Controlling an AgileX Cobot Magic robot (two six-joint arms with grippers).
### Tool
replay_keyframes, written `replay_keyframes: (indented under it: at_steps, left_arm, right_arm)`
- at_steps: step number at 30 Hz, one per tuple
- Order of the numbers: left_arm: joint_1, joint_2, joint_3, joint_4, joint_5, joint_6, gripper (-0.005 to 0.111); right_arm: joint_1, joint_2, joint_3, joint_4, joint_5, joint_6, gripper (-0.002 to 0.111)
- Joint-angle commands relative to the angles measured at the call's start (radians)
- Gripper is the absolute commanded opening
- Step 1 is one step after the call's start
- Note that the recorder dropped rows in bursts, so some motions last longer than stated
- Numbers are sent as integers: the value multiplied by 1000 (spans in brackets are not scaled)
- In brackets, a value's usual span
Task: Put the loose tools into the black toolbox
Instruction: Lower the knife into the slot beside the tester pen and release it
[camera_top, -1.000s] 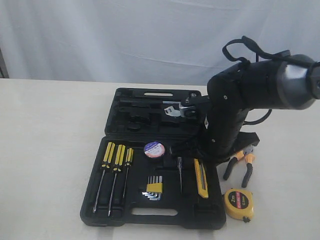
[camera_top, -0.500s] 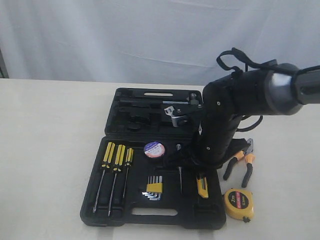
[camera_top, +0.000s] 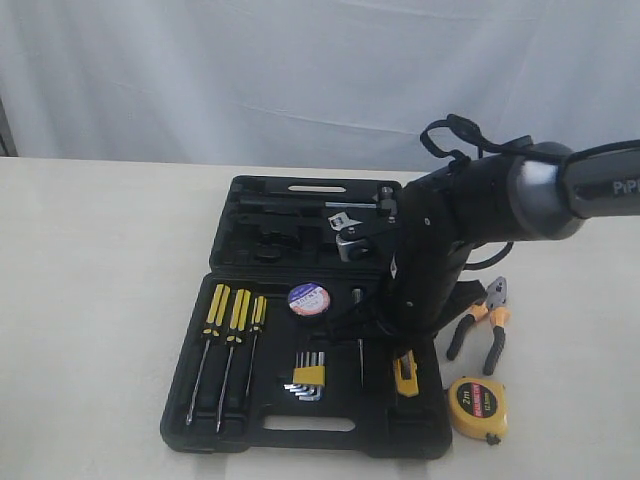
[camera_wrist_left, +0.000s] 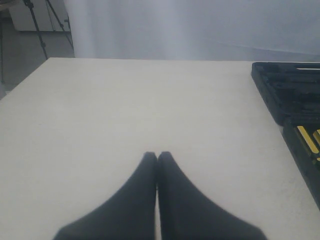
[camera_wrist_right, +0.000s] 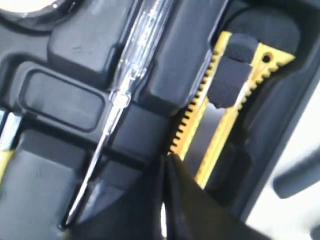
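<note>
Utility knife (camera_top: 405, 376), yellow and black: lies in its long recess at the right end of the near half of the black toolbox (camera_top: 380, 432). A second ago its whole length showed. The right arm (camera_top: 445, 240) has since swung lower and further left over the case, and now only the near end of the knife shows in the exterior view. The nose of the pliers (camera_top: 480, 326), then partly behind the arm, is now uncovered. Right gripper (camera_wrist_right: 165, 165): fingers pressed together, holding nothing. In the right wrist view the tips end at the toothed yellow edge of the knife (camera_wrist_right: 225, 120), on the side towards the clear-handled tester (camera_wrist_right: 135, 45) in the next slot. Whether they touch the knife cannot be told. Tape roll (camera_top: 308, 298): in its round recess near the hinge, unmoved. Pliers, orange-and-black handles: on the table (camera_top: 100, 300) just right of the case, unmoved. Tape measure (camera_top: 476, 405), round, yellow: on the table in front of the pliers, near the case's right front corner, unmoved. Three yellow-handled screwdrivers (camera_top: 230, 335) and the hex key set (camera_top: 308, 378) sit in the near half. Left gripper (camera_wrist_left: 157, 157): fingers closed, empty, over bare table well to the left of the toolbox.
</note>
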Motion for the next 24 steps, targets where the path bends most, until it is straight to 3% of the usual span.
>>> replay_keyframes:
  at_steps: [1,24]
  left_arm:
    - [-5,-1,3,0,-5,-6,0]
    - [-5,-1,3,0,-5,-6,0]
  right_arm:
    - [-5,-28,4,-27,-2,-6,-1]
    - [-5,-53,4,-60,5,-4,-1]
